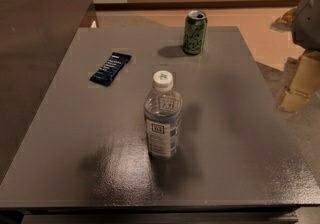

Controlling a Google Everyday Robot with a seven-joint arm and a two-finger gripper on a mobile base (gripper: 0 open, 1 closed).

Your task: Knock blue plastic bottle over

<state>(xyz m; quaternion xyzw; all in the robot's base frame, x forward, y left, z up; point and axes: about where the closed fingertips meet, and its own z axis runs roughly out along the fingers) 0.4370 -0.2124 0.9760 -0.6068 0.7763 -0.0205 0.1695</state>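
The grey counter carries everything. The claw hangs off its edge, right of the green can and nearer the camera; it is set fully open. The blue plastic bottle stands in front of that can, slightly left, with its long axis vertical and cap up. It looks water-filled, so probably weighty, smooth and stiff. A push high, near the cap, should tip it.

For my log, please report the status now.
Hand at right, beyond table edge, apart from bottle. Bottle upright, mid-table, not yet knocked. Can and wrapper farther back, not in the way.
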